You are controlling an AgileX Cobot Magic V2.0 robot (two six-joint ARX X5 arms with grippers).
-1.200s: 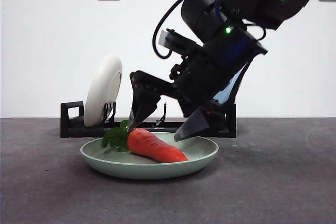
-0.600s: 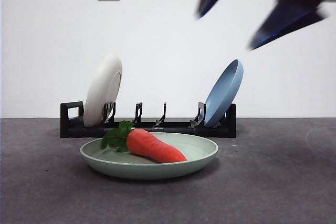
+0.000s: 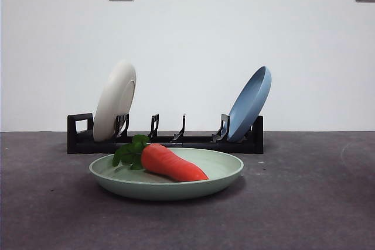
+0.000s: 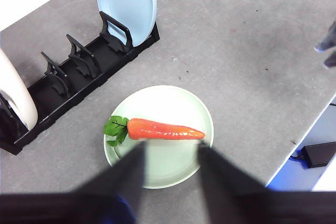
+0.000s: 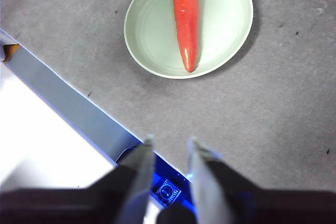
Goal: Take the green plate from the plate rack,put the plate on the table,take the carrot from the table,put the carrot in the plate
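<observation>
The carrot (image 3: 173, 163) lies in the green plate (image 3: 220, 177) on the table (image 3: 304, 203), at six o'clock from the plate rack (image 3: 199, 141). Both the left claw (image 4: 169, 157) and the right claw (image 5: 169, 148) are parted and hold nothing, high above.

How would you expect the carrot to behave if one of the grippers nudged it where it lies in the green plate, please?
The carrot is round and tapered, so it would probably roll in an arc rather than straight. Its glossy skin suggests it may slip between jaws. The green plate has a raised rim that should likely stop it rolling out, though a firm push might slide the shallow plate on the table.
</observation>
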